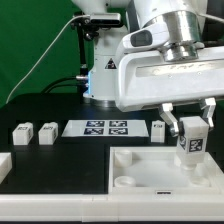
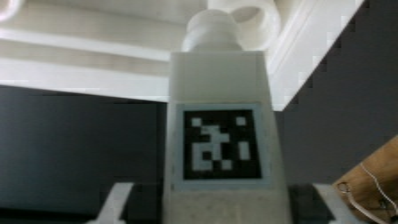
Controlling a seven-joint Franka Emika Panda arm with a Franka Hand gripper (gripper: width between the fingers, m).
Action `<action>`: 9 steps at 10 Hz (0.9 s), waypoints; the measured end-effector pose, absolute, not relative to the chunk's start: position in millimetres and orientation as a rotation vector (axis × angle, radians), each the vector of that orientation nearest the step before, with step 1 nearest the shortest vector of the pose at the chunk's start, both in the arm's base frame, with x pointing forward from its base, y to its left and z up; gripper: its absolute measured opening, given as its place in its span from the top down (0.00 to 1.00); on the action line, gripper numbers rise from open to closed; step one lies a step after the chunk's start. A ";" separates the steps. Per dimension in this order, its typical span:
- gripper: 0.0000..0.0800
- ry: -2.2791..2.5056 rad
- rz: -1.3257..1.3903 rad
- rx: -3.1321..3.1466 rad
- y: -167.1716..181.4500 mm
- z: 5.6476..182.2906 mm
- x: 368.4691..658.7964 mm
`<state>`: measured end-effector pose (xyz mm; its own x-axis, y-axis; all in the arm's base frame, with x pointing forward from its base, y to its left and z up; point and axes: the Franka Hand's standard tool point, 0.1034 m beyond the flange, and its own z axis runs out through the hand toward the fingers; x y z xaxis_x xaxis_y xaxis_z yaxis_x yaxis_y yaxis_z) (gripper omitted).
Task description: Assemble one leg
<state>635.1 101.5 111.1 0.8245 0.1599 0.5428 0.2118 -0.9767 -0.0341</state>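
Insertion is the step in hand: the gripper (image 1: 190, 136) has its fingers clamped on the leg (image 1: 190, 150), held upright above the square panel (image 1: 150, 170). The next move likely calls for centring it over a corner, then lowering straight.

I have open table (image 1: 60, 170) between the two loose legs (image 1: 46, 132) and the panel (image 1: 140, 185), with the flat marker board (image 1: 98, 127) lying behind that gap. By the gripper (image 1: 190, 135), clamped on the held leg (image 1: 190, 148) over the panel, a third leg (image 1: 160, 128) stands just beside the finger on the exterior view's left. The base (image 1: 100, 75) blocks the far side
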 end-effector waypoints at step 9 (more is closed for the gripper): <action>0.63 -0.321 -0.895 -2.895 117.4 85.9 627.9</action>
